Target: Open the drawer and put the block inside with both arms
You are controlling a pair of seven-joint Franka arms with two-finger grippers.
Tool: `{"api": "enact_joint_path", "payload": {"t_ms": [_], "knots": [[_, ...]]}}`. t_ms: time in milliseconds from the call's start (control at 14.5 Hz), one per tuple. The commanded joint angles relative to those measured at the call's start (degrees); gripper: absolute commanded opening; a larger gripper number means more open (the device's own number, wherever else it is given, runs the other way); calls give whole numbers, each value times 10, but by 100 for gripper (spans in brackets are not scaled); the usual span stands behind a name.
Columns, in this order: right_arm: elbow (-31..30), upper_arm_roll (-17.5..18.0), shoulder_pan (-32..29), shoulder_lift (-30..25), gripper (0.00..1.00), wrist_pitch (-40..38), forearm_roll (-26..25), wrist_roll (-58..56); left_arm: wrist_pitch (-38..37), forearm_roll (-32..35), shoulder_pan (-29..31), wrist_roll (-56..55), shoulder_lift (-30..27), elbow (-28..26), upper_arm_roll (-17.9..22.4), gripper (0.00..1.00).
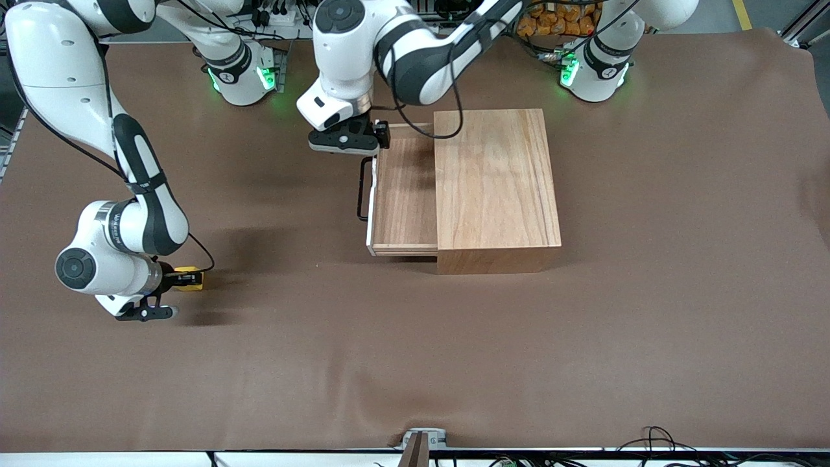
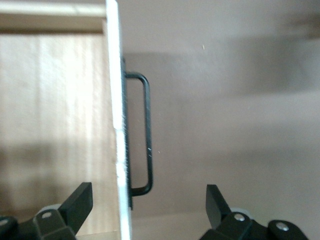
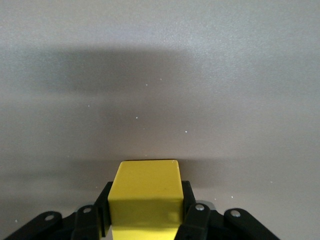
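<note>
The drawer (image 1: 403, 188) stands pulled out of the wooden box (image 1: 496, 185), its light-wood floor bare and its black wire handle (image 1: 363, 188) pointing toward the right arm's end of the counter (image 1: 415, 363). The left claw (image 1: 375, 144) hangs over the drawer's front corner, the one farther from the front camera. Its fingers (image 2: 80, 200) are spread apart, one on each side of the white front panel, gripping nothing. That arm is moving back, its opening job done.

Well apart from the box, toward the right arm's end of the counter and nearer the front camera, the right claw (image 1: 185, 279) is clenched on the block (image 1: 189, 278). The right wrist view shows the yellow cube (image 3: 146, 192) squarely between the two black fingers, low against the brown cover.

As I read it, the step in hand is the lift and carry. To do it well, the right arm should rise straight up first, so the cube does not drag on the cover and twist in the grip. It should then cross high enough to pass over the handle and front panel, and come down over the middle of the drawer's floor. The left claw is still right at the drawer's front corner, so I would aim for the part of the tray nearer the front camera, or wait until that arm has backed off. Letting go low will keep the cube from bouncing.
</note>
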Motion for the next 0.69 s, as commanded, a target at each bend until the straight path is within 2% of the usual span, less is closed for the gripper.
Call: {"api": "enact_joint_path", "payload": {"t_ms": [0,206,482,619], "knots": [[-5,4,-9,0,0,8,-8,-1,-10,-6,42,4,-45,-19,8,100],[2,4,-11,0,0,7,2,4,-47,-8,109,61,-75,-23,7,100],[24,4,-13,-2,0,-2,55,-1,-86,-6,188,76,-94,-23,8,100],[40,4,-10,-5,0,-40,56,-1,-90,-6,231,118,-109,-23,7,100]]}}
